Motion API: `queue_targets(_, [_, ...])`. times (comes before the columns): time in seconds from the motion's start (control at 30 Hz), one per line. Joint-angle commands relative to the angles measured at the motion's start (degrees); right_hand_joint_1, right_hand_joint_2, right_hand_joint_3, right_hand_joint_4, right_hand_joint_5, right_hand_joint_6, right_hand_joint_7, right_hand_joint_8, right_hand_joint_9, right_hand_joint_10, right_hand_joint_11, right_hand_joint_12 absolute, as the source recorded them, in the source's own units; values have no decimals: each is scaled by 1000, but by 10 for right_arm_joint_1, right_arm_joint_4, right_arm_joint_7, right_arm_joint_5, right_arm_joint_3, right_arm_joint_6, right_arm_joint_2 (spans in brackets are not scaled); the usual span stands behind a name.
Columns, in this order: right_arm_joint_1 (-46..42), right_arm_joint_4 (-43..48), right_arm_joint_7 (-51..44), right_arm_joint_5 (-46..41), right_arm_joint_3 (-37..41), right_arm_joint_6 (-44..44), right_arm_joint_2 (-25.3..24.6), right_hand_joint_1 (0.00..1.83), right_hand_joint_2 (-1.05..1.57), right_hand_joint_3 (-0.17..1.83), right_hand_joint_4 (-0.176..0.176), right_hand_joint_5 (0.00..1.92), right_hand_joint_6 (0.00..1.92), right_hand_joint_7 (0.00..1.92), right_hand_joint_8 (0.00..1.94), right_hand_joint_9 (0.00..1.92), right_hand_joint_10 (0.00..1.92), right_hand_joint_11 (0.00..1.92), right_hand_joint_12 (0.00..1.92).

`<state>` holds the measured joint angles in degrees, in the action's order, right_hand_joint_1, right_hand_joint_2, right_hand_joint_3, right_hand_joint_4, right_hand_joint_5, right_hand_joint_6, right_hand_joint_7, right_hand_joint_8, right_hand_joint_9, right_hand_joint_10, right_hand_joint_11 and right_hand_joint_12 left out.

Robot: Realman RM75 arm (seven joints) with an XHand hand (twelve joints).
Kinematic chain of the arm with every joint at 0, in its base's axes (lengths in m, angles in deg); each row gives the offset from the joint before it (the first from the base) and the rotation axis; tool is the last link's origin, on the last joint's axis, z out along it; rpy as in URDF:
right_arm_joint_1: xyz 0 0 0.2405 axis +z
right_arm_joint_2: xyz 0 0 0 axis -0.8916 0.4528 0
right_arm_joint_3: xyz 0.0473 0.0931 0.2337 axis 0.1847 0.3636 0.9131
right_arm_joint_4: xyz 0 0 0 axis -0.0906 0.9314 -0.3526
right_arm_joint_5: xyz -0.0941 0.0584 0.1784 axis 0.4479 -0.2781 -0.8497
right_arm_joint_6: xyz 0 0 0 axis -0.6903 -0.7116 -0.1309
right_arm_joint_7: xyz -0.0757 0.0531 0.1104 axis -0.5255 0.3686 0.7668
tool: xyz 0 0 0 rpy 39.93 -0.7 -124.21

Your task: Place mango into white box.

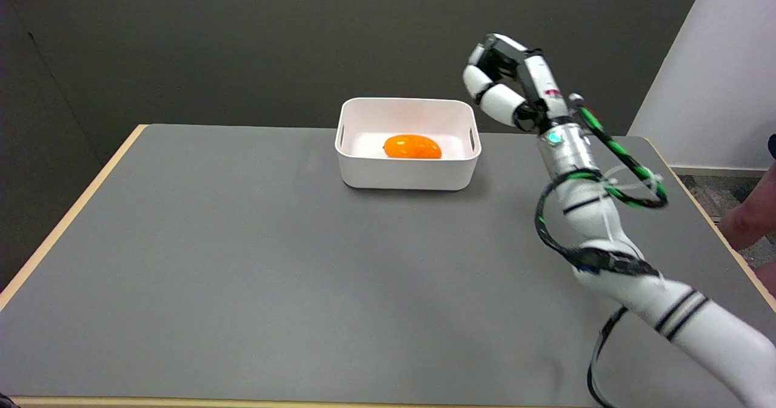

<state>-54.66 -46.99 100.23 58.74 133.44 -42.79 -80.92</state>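
Note:
An orange mango (412, 147) lies inside the white box (407, 174), which stands at the table's far middle. My right hand (508, 86) hangs in the air to the right of the box, above and beyond its right rim, touching neither box nor mango. Its fingers curl in toward the thumb and nothing is between them. The white arm runs from the hand down to the lower right corner.
The grey table (242, 262) has a wooden edge along its left and right sides. Part of a person's arm (749, 220) shows at the right edge of the picture. A black cable (597, 359) loops under my forearm.

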Motion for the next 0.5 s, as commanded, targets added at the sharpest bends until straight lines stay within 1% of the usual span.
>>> queue_targets(0.03, [-249,-214,110,-19,142,-80,-75,842,1131,458,86,597,1668,762,1551,786,1693,139,1921])
queue_targets(0.1, [-258,-215,119,-26,132,-94,-79,856,1109,507,70,597,1682,691,1857,795,1873,70,1921])
queue_targets(0.13, [-264,-216,125,-29,126,-102,-82,862,1094,531,67,604,1682,672,1941,797,1921,52,1921])
queue_targets(0.2, [-274,-218,128,-30,120,-110,-87,872,1055,581,78,634,1666,670,1941,791,1921,53,1921])
queue_targets(0.27, [-285,-222,128,-31,116,-117,-93,886,986,676,107,678,1645,604,1941,748,1921,30,1921])
queue_targets(0.4, [-305,-226,129,-31,101,-149,-104,901,974,705,75,683,1655,579,1941,727,1921,13,1921])
queue_targets(0.5, [-308,-226,129,-32,87,-163,-105,904,974,706,68,682,1657,579,1941,724,1921,11,1921])
